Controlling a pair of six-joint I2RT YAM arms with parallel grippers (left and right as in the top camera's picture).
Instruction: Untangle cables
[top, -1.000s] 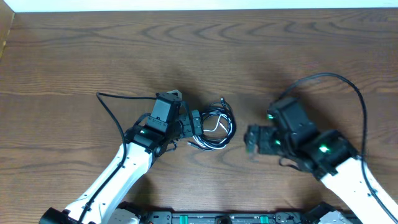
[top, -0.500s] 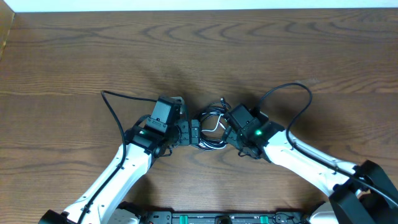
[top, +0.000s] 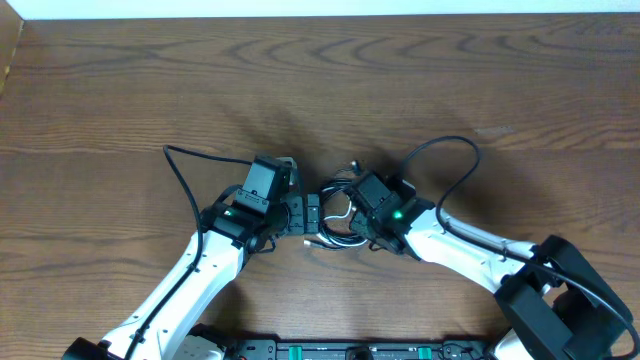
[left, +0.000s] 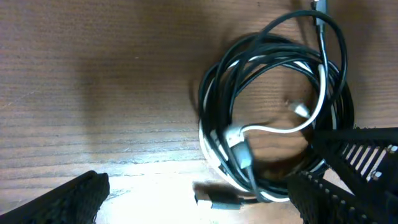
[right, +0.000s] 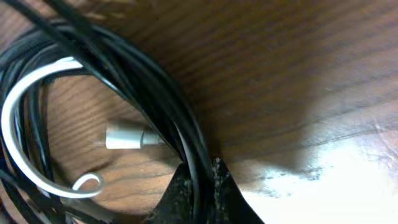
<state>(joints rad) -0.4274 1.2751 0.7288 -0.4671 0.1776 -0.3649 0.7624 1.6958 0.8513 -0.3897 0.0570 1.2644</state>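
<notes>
The cables (top: 338, 212) lie as one tangled coil at the table's middle: several black strands (left: 261, 68) with one white cable (left: 314, 102) looped through. My left gripper (top: 311, 214) stands open at the coil's left edge. In the left wrist view one of its fingers (left: 351, 168) lies over the coil's rim, the other (left: 62, 202) is far off, and a small plug (left: 214, 198) lies between them. My right gripper (right: 199, 186) is shut on black strands (right: 180, 137) at the coil's right side. A white plug tip (right: 127, 137) lies inside the loop, beside the white cable (right: 18, 93).
The right arm's thicker black cord (top: 455, 160) arches above the table behind its wrist. The left arm's cord (top: 180, 170) loops out to the left. The wooden table (top: 120, 90) stretches far and wide around the coil.
The right arm swung in from the right to the coil, and its jaws closed on black strands. The left gripper stayed open and almost still.
</notes>
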